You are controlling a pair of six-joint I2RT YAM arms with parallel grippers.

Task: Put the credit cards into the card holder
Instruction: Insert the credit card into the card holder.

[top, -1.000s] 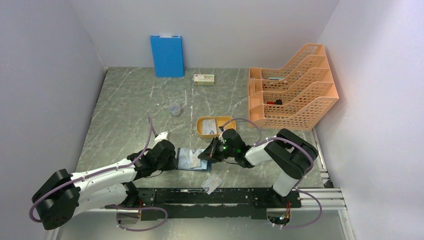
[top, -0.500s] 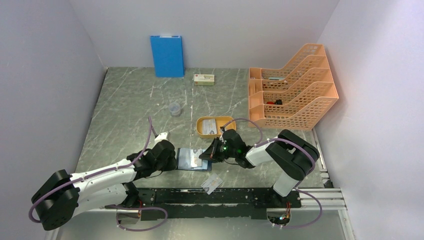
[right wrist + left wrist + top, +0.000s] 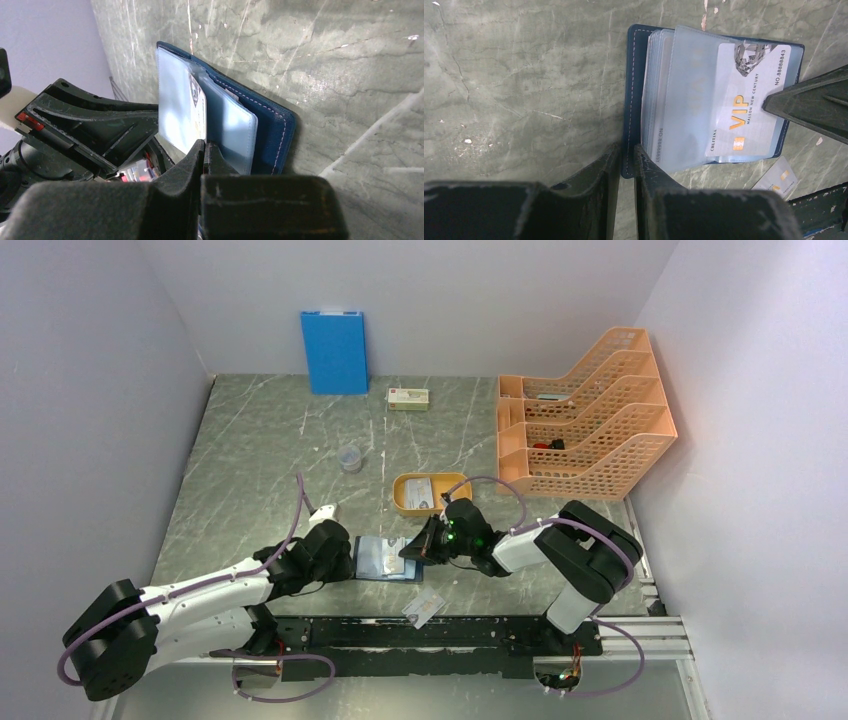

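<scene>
1. Grey-green marbled tabletop [image 3: 260,460] is seen beneath both arms, enclosed by white walls.
2. The card holder [image 3: 636,75] is laid open between the 2 grippers, with its clear sleeves fanned out.
3. The left gripper [image 3: 626,167] is closed on the holder's navy cover, at the corner nearest it.
4. The right gripper [image 3: 204,150] is pinched shut on the edge of 1 VIP credit card [image 3: 749,95], which is lodged partly inside a sleeve just ahead of its fingertips.
5. A loose credit card [image 3: 424,607] is left on the table near the right gripper, toward the arm bases.
6. An orange tray [image 3: 403,502] is set just beyond the right gripper.
</scene>
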